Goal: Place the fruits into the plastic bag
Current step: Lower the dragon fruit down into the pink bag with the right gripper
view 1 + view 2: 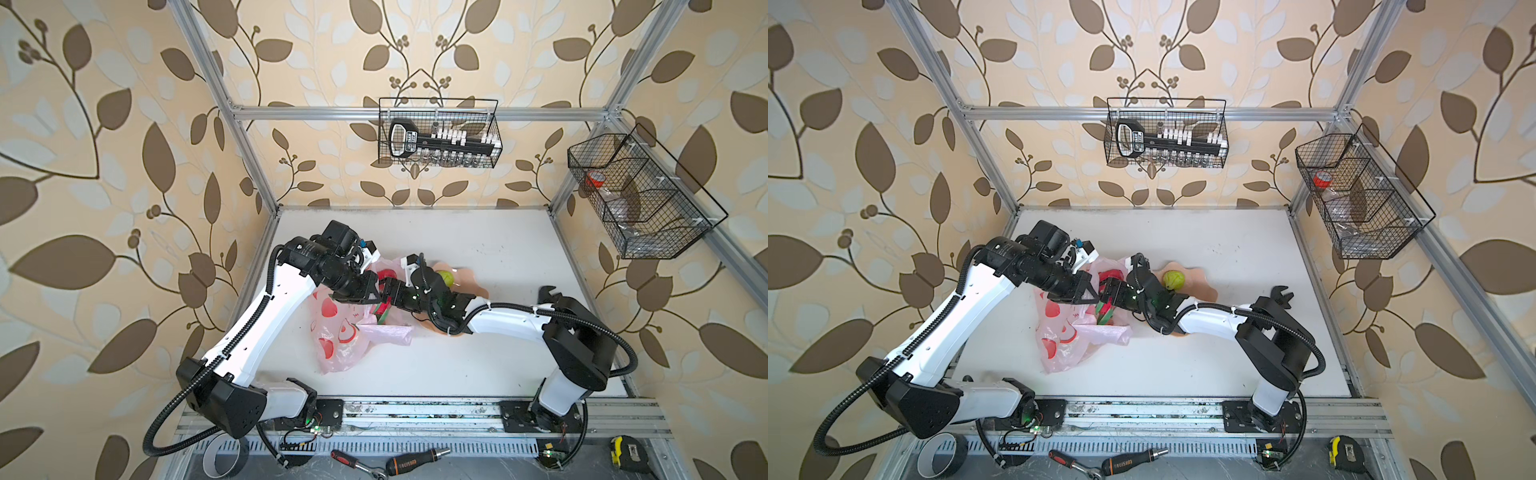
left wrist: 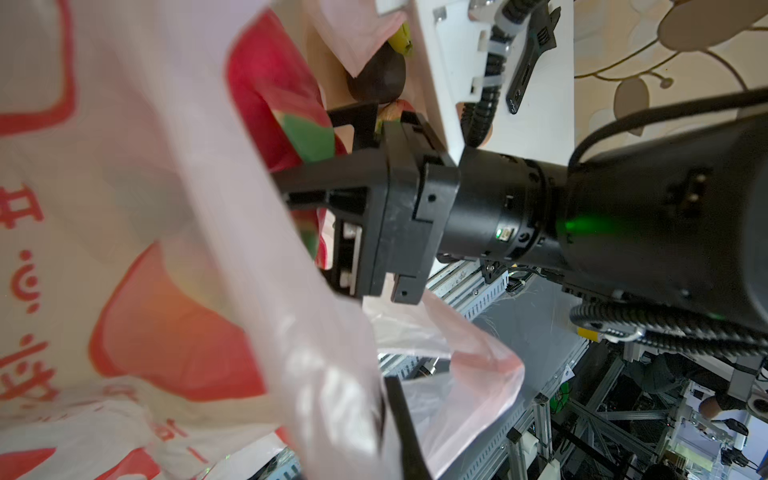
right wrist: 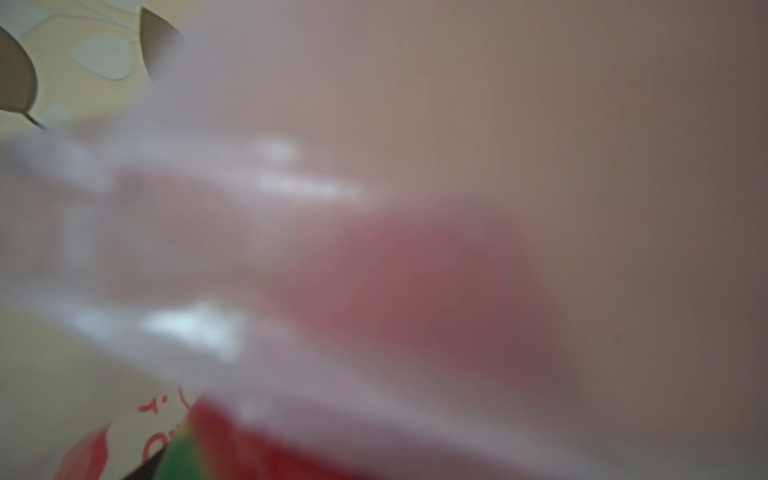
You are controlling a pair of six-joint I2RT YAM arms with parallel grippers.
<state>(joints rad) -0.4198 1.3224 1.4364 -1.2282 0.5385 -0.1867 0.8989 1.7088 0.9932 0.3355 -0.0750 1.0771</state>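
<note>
Toward the left edge of the white tabletop [image 1: 478,365], the thin translucent pink plastic bag printed with red apples [image 1: 338,336] is lying crumpled, its mouth facing the middle. The left gripper [image 1: 374,297] is pinching the bag's upper rim with its jaws together, lifting the mouth open. The right gripper [image 1: 1106,296] is reaching across into that mouth. Its jaws are standing wide and appear to be clamping the big pink-red toy dragon fruit with green scales [image 2: 309,139], which is sitting in the opening, partly under the film.

The step in hand looks like the drop of this fruit. Doing it well is calling for carrying the dragon fruit deeper past the rim before letting go, with the left gripper holding the rim high and taut. The film is thin and slippery, so the right fingers should be backing out straight, without dragging the bag.

Just beside the bag, nearer the middle, the peach-coloured scalloped bowl [image 1: 1202,279] is lying half under the right arm. It is holding the green pear [image 1: 1173,280]. The left wrist view is also showing a dark plum [image 2: 378,77] and a yellow lemon [image 2: 402,38] there, so several fruits are waiting. What else the bag is holding cannot be told.
</note>
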